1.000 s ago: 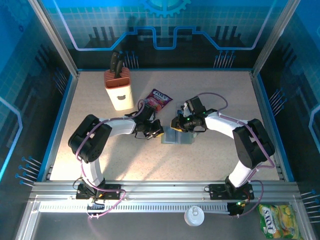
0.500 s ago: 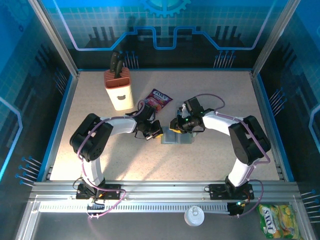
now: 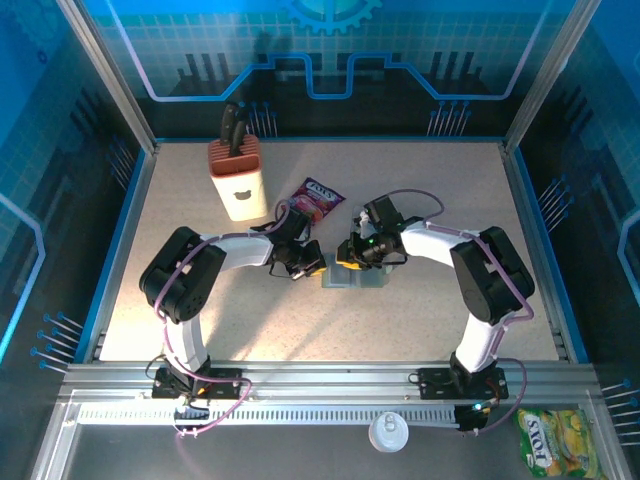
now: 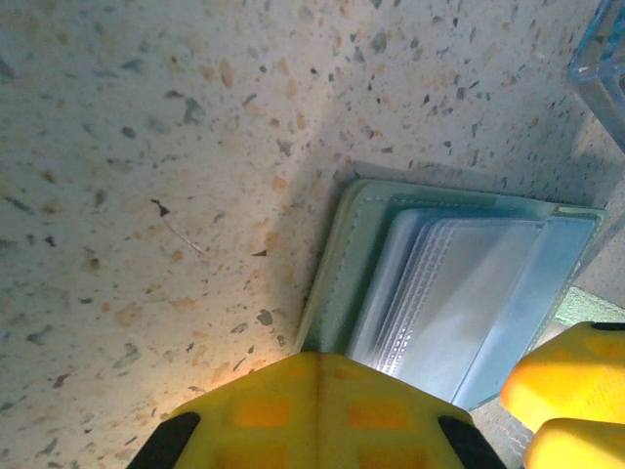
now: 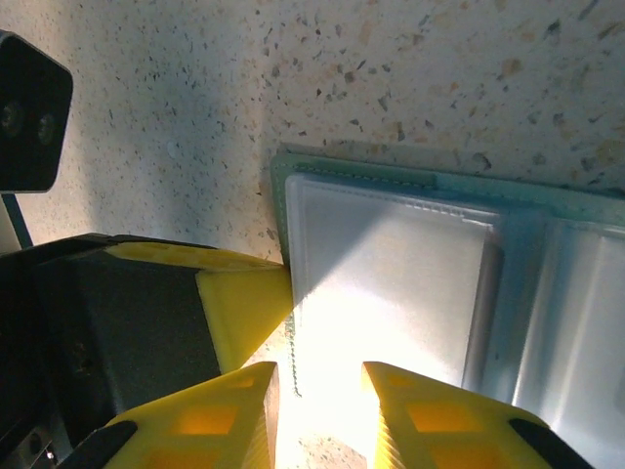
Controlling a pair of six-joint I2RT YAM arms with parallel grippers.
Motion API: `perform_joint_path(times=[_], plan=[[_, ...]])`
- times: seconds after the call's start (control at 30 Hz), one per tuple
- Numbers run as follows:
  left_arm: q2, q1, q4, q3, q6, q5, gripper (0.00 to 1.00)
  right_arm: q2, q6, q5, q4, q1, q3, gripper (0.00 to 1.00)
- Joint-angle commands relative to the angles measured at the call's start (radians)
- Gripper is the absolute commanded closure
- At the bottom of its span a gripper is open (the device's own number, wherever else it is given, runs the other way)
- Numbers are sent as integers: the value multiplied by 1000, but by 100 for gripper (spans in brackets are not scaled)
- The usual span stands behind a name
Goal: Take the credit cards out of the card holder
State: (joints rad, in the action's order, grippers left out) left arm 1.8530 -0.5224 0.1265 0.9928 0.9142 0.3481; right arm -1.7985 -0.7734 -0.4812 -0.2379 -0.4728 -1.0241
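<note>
left gripper [image 3: 309,266]: pinched closed, tip touching the card holder's left edge
card holder [image 3: 360,278]: lying open and flat, mid table [image 3: 430,200], between both grippers
right gripper [image 5: 320,371]: narrow gap, fingertips over edge of card holder's left panel

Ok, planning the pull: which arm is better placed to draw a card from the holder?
Probably right: the right gripper has parted jaws straddling the card holder's pocket edge; the left gripper is shut, tip against the holder's side.
</note>
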Motion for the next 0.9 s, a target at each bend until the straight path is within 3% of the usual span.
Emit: perform_joint_path(times=[0.0,0.87], plan=[[27,9,46,17,-20,-11,100,-30,25,-31,-29,-12,-24,71],[30,9,60,23,-23,-12,100,-12,95,58,-121,12,-20,70]])
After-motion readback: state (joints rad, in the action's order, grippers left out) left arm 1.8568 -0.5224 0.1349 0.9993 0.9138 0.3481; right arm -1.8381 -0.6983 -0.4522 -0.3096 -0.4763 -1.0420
